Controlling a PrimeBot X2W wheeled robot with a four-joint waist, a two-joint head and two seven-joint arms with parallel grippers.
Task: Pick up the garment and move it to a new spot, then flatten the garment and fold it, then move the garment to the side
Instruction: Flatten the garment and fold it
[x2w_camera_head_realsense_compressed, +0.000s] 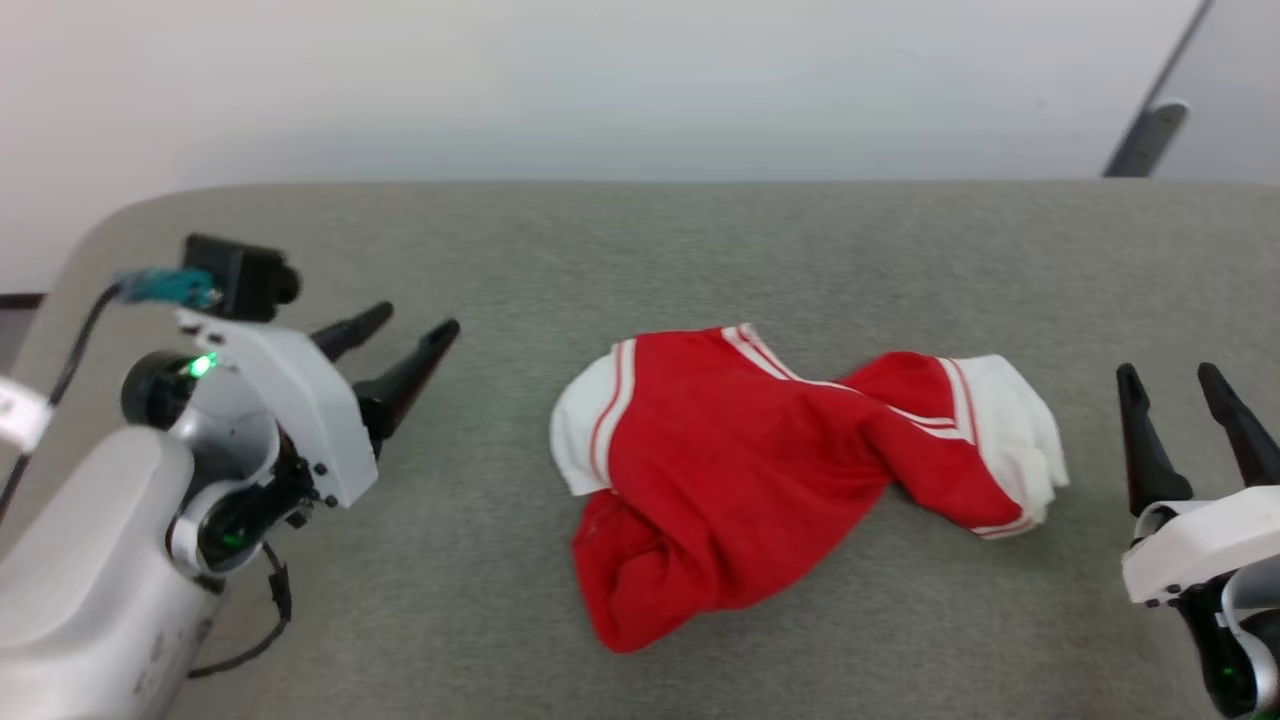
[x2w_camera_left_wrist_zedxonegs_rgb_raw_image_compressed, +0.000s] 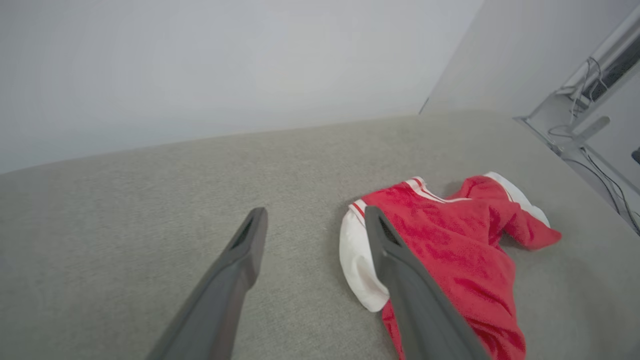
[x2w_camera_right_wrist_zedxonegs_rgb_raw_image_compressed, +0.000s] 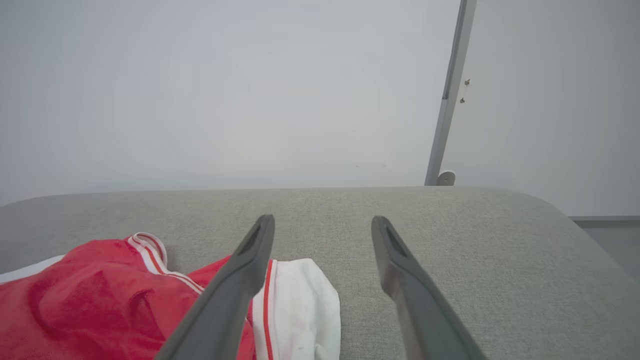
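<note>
On grey surface (x2w_camera_head_realsense_compressed: 700, 250), crumpled garment (x2w_camera_head_realsense_compressed: 740, 470) (red, white)

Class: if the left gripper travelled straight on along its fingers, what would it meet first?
The left gripper would probably meet the grey table first, just beside the garment; depth is unclear, so one finger might brush its white sleeve.

From the head we look forward and down over the grey desk (x2w_camera_head_realsense_compressed: 700, 250) to its far edge, with the left claw (x2w_camera_head_realsense_compressed: 418, 320) near the left edge and the right claw (x2w_camera_head_realsense_compressed: 1168, 372) near the right edge. Our left wrist camera sits low, facing along its fingers (x2w_camera_left_wrist_zedxonegs_rgb_raw_image_compressed: 235, 280) toward the far right corner. Our right wrist camera, also low, faces the far edge. All three views share the garment (x2w_camera_head_realsense_compressed: 740, 450) mid-desk.
</note>
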